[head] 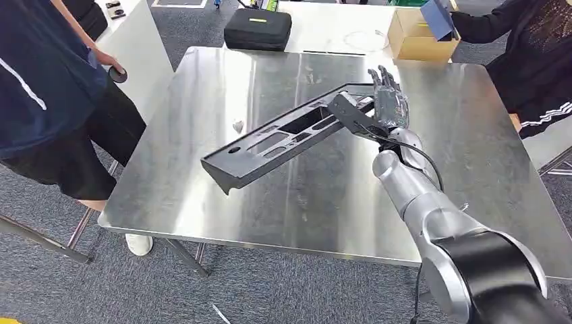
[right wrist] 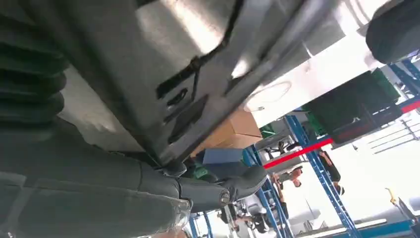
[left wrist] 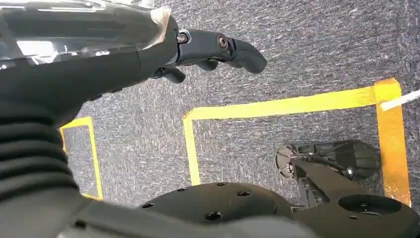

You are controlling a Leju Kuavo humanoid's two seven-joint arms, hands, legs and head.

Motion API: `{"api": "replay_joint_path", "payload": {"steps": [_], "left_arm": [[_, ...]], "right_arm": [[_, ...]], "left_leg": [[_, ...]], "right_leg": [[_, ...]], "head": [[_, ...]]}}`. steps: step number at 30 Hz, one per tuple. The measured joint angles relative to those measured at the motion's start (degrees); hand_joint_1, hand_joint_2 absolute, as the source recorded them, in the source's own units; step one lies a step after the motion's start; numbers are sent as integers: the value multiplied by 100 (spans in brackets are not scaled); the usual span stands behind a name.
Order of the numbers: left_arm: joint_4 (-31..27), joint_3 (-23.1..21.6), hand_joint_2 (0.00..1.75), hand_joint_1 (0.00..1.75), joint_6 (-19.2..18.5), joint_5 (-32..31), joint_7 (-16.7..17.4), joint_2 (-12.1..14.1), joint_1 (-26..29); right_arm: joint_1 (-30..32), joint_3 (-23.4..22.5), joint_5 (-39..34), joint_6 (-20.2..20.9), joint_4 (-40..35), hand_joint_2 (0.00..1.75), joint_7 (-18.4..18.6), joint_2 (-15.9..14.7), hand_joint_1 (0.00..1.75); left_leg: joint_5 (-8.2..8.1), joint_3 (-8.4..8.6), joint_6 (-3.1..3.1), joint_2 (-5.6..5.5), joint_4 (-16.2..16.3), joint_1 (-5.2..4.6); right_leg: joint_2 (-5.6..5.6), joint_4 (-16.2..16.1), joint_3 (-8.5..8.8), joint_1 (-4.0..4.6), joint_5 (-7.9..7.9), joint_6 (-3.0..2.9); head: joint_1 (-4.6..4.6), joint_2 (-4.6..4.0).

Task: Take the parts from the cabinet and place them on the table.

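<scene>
The right hand [head: 389, 108] grasps one end of a long black slotted bracket [head: 283, 135], fingers nearly straight and pointing past that end near the far-right part of the steel table [head: 202, 202]. Gripped at a single end, the bracket juts out across the table's middle, its free end tilted toward the near-left edge and apparently above the surface rather than resting on it; the end grip probably leaves the rest free to be lowered flat. The left hand [left wrist: 218, 49] hangs over grey carpet marked with yellow tape [left wrist: 277, 106], fingers loosely curled and holding nothing, since one hand carries the part. At the table's far side sit a black case [head: 258, 30] and a cardboard box [head: 415, 37]; a person [head: 47, 88] stands at its left edge.
</scene>
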Motion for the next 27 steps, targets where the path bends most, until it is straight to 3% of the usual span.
{"api": "replay_joint_path", "payload": {"steps": [27], "left_arm": [[0,-15,0,0,64,-11,-37,0,15]], "right_arm": [[127,7,-4,44,-7,175,-138,29,0]], "left_leg": [[0,0,0,0,0,0]], "right_leg": [[0,0,0,-1,0,0]], "head": [[0,0]]}}
